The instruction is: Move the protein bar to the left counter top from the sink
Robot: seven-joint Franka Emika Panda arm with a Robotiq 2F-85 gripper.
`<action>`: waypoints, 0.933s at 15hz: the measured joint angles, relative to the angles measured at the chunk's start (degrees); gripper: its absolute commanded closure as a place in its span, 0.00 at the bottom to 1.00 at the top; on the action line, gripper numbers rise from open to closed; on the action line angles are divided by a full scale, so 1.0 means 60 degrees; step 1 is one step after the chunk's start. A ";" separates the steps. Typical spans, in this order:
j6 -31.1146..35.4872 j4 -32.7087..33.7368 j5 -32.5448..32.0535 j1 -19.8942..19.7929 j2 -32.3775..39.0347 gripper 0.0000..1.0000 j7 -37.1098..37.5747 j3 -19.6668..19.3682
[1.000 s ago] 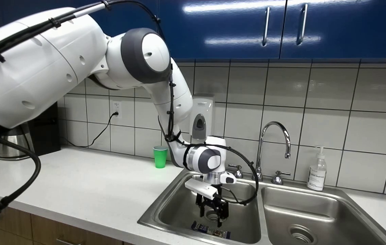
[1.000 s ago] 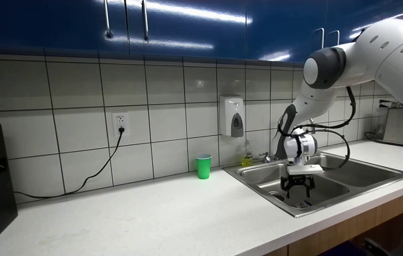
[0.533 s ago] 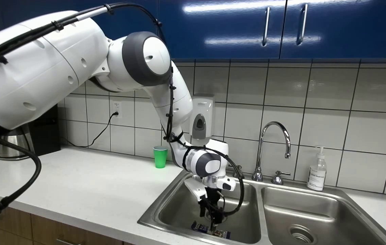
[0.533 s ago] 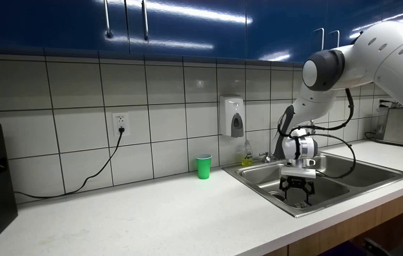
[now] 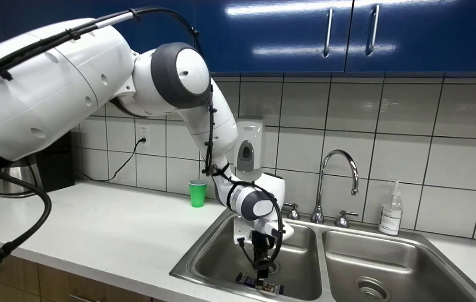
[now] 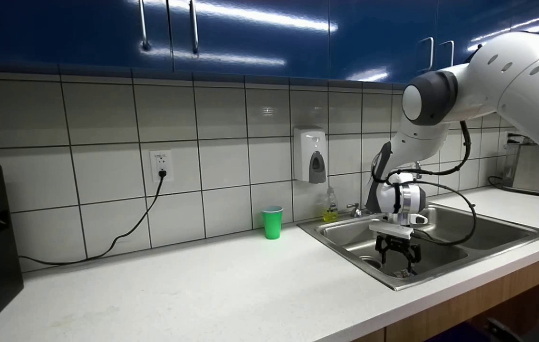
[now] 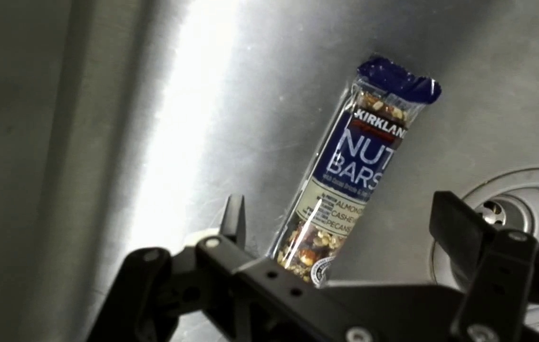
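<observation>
Your gripper point(image 7: 345, 221) is lower and rotated relative to 1 s ago. Its 2 fingers point(image 7: 462, 232) stand wide apart, holding nothing; the bar point(image 7: 343, 175) lies in the sink point(image 5: 323, 264), between them in the wrist view. Turn squarer across it before closing.

Satin-steel sink point(image 5: 325, 272), glossy plastic-wrapped protein bar point(image 7: 345, 175).
In the sink: protein bar part see-through, end crinkled. Over the sink: matt gripper point(image 7: 338, 216), metallic screw heads point(image 7: 359, 334). Left of the sink: smooth matt left counter top point(image 6: 193, 294), smooth plastic-looking cup point(image 6: 272, 224). Behind the sink: polished chrome faucet point(image 5: 321, 180), semi-gloss tiles point(image 5: 406, 111). Above the sink: high-gloss cabinets point(image 5: 280, 31). Below left of the sink: wood-grain drawer fronts point(image 5: 78, 281).
</observation>
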 measured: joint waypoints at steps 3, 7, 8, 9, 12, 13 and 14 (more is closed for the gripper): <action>0.0041 0.0120 0.0142 0.0207 0.0135 0.00 0.0918 -0.0140; 0.0208 0.0256 0.0161 0.0399 0.0344 0.00 0.1943 -0.0214; 0.0209 0.0289 0.0161 0.0419 0.0396 0.00 0.2113 -0.0220; 0.0208 0.0330 0.0161 0.0426 0.0450 0.00 0.2255 -0.0221; 0.0208 0.0440 0.0160 0.0428 0.0616 0.00 0.2559 -0.0244; 0.0208 0.0464 0.0160 0.0428 0.0655 0.00 0.2631 -0.0258; 0.0208 0.0482 0.0160 0.0428 0.0684 0.00 0.2688 -0.0271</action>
